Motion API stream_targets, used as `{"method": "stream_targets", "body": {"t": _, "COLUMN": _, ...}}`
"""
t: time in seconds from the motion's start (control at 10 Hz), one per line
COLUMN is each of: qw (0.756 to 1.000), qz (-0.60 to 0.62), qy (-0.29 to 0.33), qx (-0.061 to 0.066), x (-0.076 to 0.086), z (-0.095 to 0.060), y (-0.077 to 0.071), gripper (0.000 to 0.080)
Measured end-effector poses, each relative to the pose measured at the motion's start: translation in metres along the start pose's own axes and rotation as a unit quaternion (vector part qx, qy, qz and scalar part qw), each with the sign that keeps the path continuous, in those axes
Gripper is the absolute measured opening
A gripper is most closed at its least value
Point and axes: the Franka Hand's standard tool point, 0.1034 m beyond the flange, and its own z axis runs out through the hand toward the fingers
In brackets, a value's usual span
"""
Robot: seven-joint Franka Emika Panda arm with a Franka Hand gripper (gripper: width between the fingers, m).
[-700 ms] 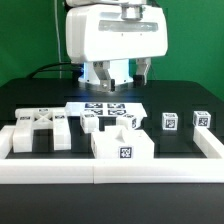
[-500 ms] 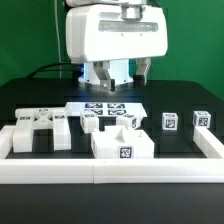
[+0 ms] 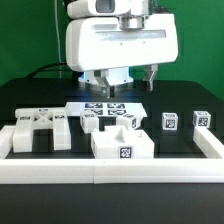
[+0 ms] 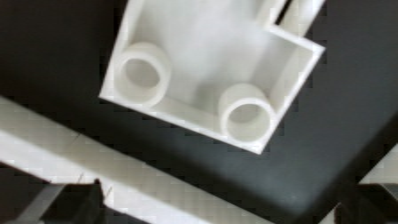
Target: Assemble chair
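The chair parts are matte white tagged blocks lying loose on the black table. In the exterior view a chunky block [image 3: 125, 147] sits at the front centre, a frame of two long bars joined by a crosspiece at the left, two bars [image 3: 110, 121] in the middle, and two small cubes [image 3: 170, 121] [image 3: 203, 119] at the right. My gripper [image 3: 126, 80] hangs open and empty above the back of the table, touching nothing. In the wrist view a white part with two round sockets [image 4: 196, 70] lies below the gripper [image 4: 214, 205], whose dark fingertips [image 4: 45, 205] stand wide apart.
The marker board [image 3: 105, 106] lies flat behind the middle parts. A plain white border rail [image 3: 110, 172] runs along the front and turns up both sides; it shows as a diagonal band in the wrist view [image 4: 80, 150]. The big white robot body [image 3: 115, 40] fills the upper middle.
The arm has turned and shifted slightly to the exterior view's right, so the robot body looks bigger. The gripper stays open and the parts have not moved.
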Motion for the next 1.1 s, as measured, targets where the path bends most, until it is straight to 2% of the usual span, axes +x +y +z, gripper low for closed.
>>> {"method": "stream_targets", "body": {"t": 0.2, "qw": 0.995, "qz": 0.098, "qy": -0.009, "qx": 0.013, "x": 0.001, "z": 0.007, "y": -0.008, "gripper": 0.0650}}
{"method": "stream_targets", "body": {"t": 0.6, "qw": 0.973, "qz": 0.231, "qy": -0.010, "qx": 0.019, "x": 0.002, "z": 0.009, "y": -0.012, "gripper": 0.0650}}
{"method": "stream_targets", "body": {"t": 1.1, "qw": 0.977, "qz": 0.212, "qy": 0.002, "qx": 0.013, "x": -0.004, "z": 0.051, "y": -0.026, "gripper": 0.0650}}
